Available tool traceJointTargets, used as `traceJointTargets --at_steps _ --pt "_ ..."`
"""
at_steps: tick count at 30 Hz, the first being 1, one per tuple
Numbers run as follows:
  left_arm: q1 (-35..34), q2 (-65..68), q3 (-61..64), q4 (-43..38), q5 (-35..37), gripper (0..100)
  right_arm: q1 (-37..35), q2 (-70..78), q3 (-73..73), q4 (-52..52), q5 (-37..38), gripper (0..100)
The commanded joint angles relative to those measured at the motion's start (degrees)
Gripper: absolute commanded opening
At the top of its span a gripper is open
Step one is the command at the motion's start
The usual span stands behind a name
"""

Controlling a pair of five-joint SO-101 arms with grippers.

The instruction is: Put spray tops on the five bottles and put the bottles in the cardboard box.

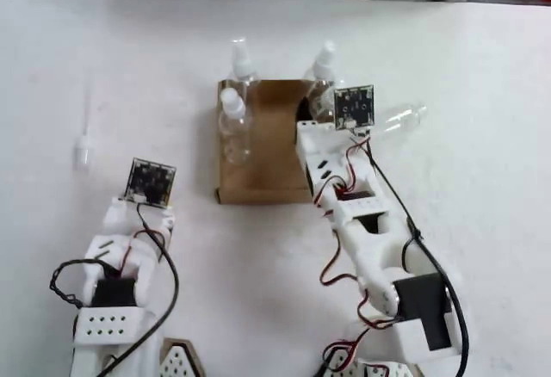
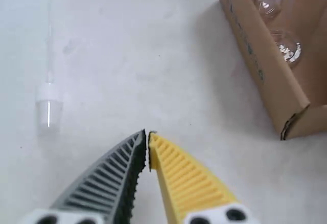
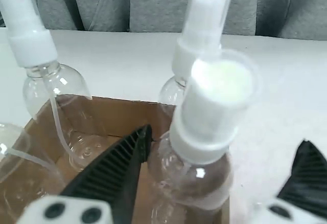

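**High view.** A brown, open-topped cardboard box [image 1: 263, 189] is noted on the white table [image 1: 482, 50], between the two arms. A clear plastic bottle with a white spray top [image 1: 232, 126] is seen upright inside the box, along its left wall. Two more topped bottles [image 1: 244, 63] are seen at the box's far end. A clear lying bottle [image 1: 400, 120] is found on its side on the table, just right of the box and beside the right arm [image 1: 362, 213]. A loose white spray top with a thin tube [image 1: 82, 149] lies well apart to the left, ahead of the left arm [image 1: 120, 256].

**Left wrist view.** The left gripper [image 2: 148, 134], with one grey and one yellow toothed finger, is recorded fully closed, tips touching, with nothing held. The loose top [image 2: 48, 112] lies near on the table.

**Right wrist view.** The right gripper [image 3: 225, 137] is spread wide around an upright capped bottle [image 3: 204, 106] at the box wall. One black finger is close beside it, the other apart. No grip is observed.
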Motion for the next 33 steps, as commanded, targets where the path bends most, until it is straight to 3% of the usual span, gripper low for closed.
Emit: traceJointTargets --at_steps 1,10,23,33 --pt "0.6 -0.3 -0.3 0.0 -0.4 2 -0.1 -5.8 -0.3 3.2 -3.7 38.3" --pt "0.6 -0.3 -0.3 -0.1 -0.4 2 0.2 -13.7 -0.3 10.5 -5.0 38.3" --pt "0.5 -0.3 -0.3 -0.3 -0.4 2 0.4 -33.8 -0.3 30.6 -5.0 38.3" --pt "0.4 -0.3 -0.3 -0.3 -0.4 2 12.2 -48.4 -5.1 54.2 -5.0 38.0"
